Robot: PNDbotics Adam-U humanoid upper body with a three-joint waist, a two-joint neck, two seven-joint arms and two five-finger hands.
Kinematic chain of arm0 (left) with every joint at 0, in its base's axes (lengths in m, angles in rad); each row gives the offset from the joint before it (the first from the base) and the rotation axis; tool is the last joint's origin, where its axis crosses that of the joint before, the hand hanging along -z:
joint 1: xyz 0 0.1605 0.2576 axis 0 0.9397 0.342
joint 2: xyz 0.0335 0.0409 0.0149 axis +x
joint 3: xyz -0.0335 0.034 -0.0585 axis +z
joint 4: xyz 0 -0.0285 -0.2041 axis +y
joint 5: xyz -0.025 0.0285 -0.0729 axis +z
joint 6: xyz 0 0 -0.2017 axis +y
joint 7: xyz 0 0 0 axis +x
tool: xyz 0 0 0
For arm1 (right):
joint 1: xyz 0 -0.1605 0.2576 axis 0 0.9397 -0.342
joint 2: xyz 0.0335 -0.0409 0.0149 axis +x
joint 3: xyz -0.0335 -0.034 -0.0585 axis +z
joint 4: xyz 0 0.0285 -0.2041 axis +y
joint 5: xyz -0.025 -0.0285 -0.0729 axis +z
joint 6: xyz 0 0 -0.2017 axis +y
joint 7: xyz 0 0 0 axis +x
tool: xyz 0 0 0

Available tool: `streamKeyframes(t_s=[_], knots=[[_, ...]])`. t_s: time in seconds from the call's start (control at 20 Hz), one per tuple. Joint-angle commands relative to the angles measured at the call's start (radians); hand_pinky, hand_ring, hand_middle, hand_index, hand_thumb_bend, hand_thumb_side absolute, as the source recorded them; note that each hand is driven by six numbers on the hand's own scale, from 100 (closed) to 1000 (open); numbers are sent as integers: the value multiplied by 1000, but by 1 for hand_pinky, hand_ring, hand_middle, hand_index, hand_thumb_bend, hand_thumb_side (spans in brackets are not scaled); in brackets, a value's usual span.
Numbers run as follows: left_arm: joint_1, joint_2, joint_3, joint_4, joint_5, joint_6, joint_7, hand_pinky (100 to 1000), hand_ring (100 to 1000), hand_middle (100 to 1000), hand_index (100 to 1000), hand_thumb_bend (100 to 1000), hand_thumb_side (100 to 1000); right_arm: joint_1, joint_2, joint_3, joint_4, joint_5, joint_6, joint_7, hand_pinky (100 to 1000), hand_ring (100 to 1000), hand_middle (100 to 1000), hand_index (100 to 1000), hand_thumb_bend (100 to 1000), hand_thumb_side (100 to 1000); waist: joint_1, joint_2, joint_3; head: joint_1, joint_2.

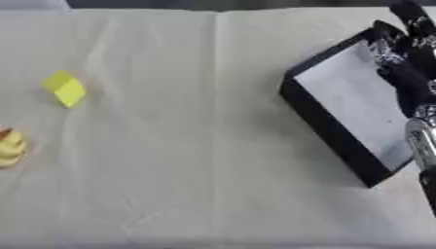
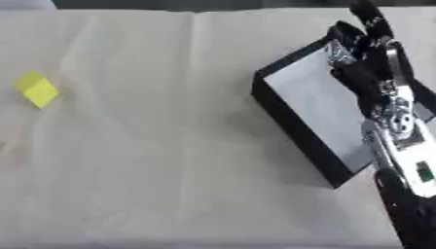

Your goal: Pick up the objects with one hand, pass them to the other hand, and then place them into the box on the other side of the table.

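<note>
While the right hand point(image 2: 362, 46) hangs over the black box with a pale floor point(image 1: 354, 104), fingers straight and seemingly empty, a yellow block point(image 1: 65, 88) and a rounded yellow-orange object point(image 1: 10, 146) lie far to its left on the cream-covered tabletop point(image 1: 187, 160). A fresh pickup seems next, probably by the unseen left hand.

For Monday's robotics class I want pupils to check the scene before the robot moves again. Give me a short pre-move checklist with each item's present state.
1. Box in view on the robot's right, open side up: ok.
2. Box inside free of objects: ok, its pale floor shows bare.
3. Right hand over the box's far end: ok.
4. Right hand holding nothing: ok, its fingers are open and empty.
5. Objects left to fetch: ok, a yellow block and a yellow-orange object lie on the cloth at the left.
6. Left hand ready to pick: not ok, it shows in neither view.
</note>
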Motion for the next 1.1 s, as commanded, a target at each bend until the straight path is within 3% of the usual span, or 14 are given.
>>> streamKeyframes(t_s=[0.05,0.3,0.6,0.85,1.1], knots=[[-19,40,13,-10,-1,4,5,705,706,731,862,448,635,-15,-32,-5,-21,2,0,0,971,926,984,1000,100,206,5,-14,-1,42,-14],[-35,111,4,50,-21,-5,-3,708,707,733,864,437,632,-10,-47,-6,-21,6,-11,-1,970,927,984,1000,100,201,8,-9,-2,105,-22],[-80,246,-31,205,-51,-54,-18,713,707,732,864,427,626,-5,-71,-3,-21,5,-30,2,969,927,983,1000,100,198,6,-3,-2,158,-40],[-154,376,-90,389,-98,-86,-41,724,713,736,871,436,610,-3,-86,0,-21,3,-41,6,968,927,982,1000,100,194,3,0,-3,175,-55],[-287,512,-188,629,-226,-108,-111,754,736,754,892,465,589,3,-104,4,-21,4,-53,11,967,926,980,1000,100,189,2,0,-5,184,-53]])
